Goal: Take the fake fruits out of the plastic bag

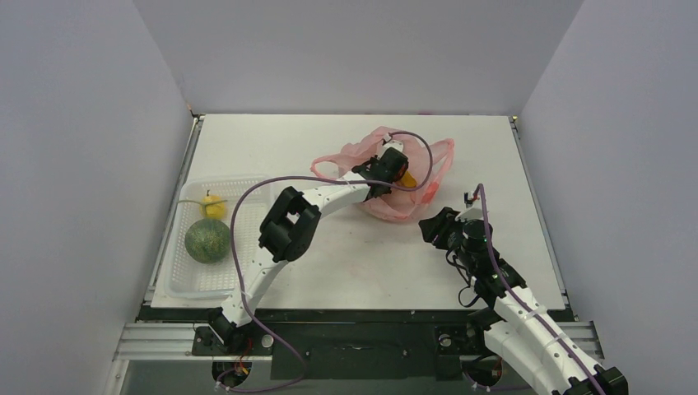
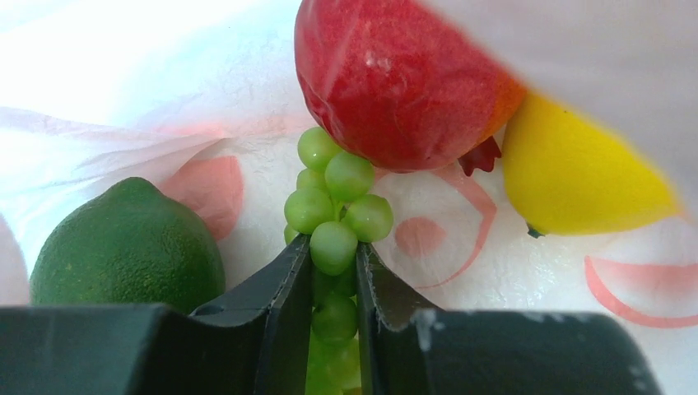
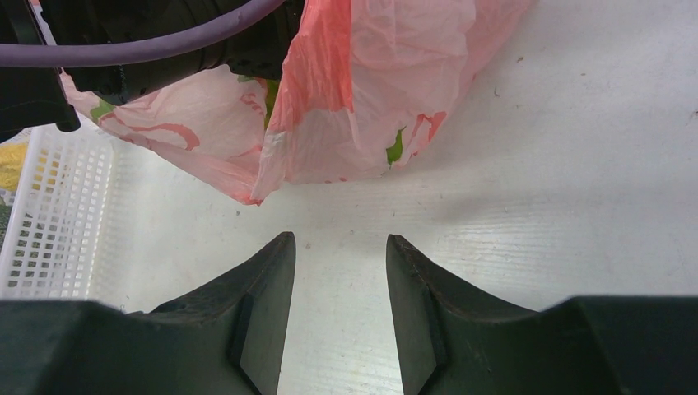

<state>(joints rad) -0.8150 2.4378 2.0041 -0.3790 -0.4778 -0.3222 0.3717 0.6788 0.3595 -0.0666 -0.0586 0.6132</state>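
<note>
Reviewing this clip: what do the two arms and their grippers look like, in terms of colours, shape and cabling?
The left arm and right arm have white links with bulky black joint housings. A purple cable loops loosely along each arm. The left gripper and right gripper each have two matte dark fingers that taper to rounded tips.

A white table [image 1: 272, 140] sits boxed in by plain pale lilac-grey walls [image 1: 354, 49] on three sides, evenly lit.

In the bag [image 1: 360, 150], grape bunch [image 2: 347, 177] between jaws of the left pincer [image 2: 333, 251]; tray [image 1: 177, 280] well left
</note>
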